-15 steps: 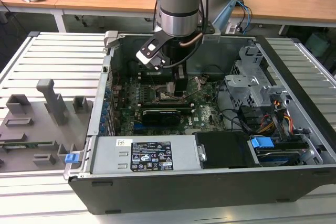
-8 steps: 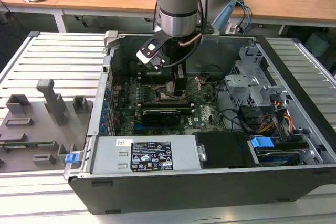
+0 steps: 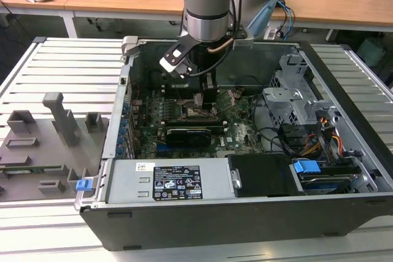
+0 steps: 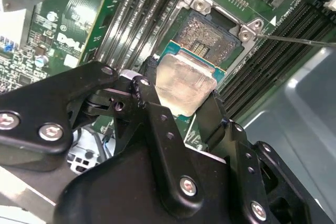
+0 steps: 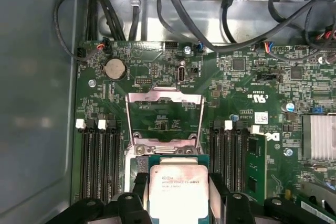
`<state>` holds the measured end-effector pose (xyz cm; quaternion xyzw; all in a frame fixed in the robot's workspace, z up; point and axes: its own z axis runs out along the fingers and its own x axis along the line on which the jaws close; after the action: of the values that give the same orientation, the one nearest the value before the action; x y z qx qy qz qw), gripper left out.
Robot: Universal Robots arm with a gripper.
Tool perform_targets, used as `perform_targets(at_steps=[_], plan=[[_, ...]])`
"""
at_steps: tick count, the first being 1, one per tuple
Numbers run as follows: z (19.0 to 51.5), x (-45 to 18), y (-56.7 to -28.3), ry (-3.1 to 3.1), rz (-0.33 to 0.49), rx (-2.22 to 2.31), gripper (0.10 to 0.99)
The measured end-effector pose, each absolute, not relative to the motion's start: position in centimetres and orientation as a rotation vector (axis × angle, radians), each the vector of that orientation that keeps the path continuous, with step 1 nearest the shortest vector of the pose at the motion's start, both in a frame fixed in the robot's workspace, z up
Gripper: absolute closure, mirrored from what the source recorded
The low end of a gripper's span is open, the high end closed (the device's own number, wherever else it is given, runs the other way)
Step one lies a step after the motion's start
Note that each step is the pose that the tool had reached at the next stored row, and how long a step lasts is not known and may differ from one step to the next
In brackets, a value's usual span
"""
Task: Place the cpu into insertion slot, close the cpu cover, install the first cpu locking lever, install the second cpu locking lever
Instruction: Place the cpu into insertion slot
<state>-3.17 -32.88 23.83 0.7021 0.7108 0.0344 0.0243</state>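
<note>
Cpu (image 4: pixel 184 83) is clamped in the gripper (image 4: pixel 182 92); the 2 black fingers (image 4: pixel 210 116) are drawn in to the chip's width and press on 2 opposite edges; the silvery metal top faces back toward the wrist, with a green border showing round it; only 1 arm is at work.

Straight beyond the fingertips, under the cpu and reaching a little past its far edge, lies the insertion slot (image 4: pixel 210 27), a black square of contacts in a metal rim; the chip looks squared to the slot's sides; I judge that it hangs just above the slot rather than seated, though contact cannot be told. The cpu is close to square; its slightly longer side runs out from the palm toward the slot, across the line between the fingers.

Past the slot, farther from the palm, the cpu cover (image 5: pixel 164 98) stands swung up and open, with the motherboard (image 5: pixel 236 77) visible through its window; placing looks to be the step in hand, and the cover is not yet closed. Long black memory slots (image 5: pixel 97 156) run along both sides of the fingers.

Writing: several lines of small dark print cross the cpu's top from 1 finger toward the other; white lettering dots the board; a black-and-white printed label (image 3: pixel 177 183) sits on the grey box well away from the gripper.
</note>
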Motion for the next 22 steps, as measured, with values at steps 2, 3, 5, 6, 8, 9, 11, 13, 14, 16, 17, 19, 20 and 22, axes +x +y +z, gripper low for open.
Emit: perform_targets(at_steps=[2, 3, 5, 6, 8, 9, 11, 13, 14, 16, 17, 19, 20, 22], plan=[[23.6, -3.4, -32.7, 2.199, 0.107, 2.173, 0.545], [23.6, -3.4, -32.7, 2.199, 0.107, 2.173, 0.545], [23.4, -3.7, -32.6, 2.2, 0.109, 2.173, 0.545], [23.3, -3.8, -32.6, 2.2, 0.11, 2.174, 0.545], [23.1, -4.1, -32.5, 2.201, 0.111, 2.174, 0.545], [23.0, -4.3, -32.5, 2.201, 0.111, 2.175, 0.545], [22.8, -4.4, -32.3, 2.201, 0.112, 2.175, 0.545], [22.3, -4.5, -32.1, 2.202, 0.113, 2.175, 0.545], [22.0, -4.5, -32.1, 2.202, 0.113, 2.175, 0.545], [21.5, -4.5, -32.1, 2.202, 0.112, 2.176, 0.545], [21.4, -4.5, -32.1, 2.202, 0.112, 2.176, 0.545], [21.1, -4.5, -32.1, 2.201, 0.111, 2.178, 0.545], [21.0, -4.5, -32.0, 2.195, 0.111, 2.184, 0.545], [20.8, -4.5, -32.0, 2.184, 0.11, 2.195, 0.545]])
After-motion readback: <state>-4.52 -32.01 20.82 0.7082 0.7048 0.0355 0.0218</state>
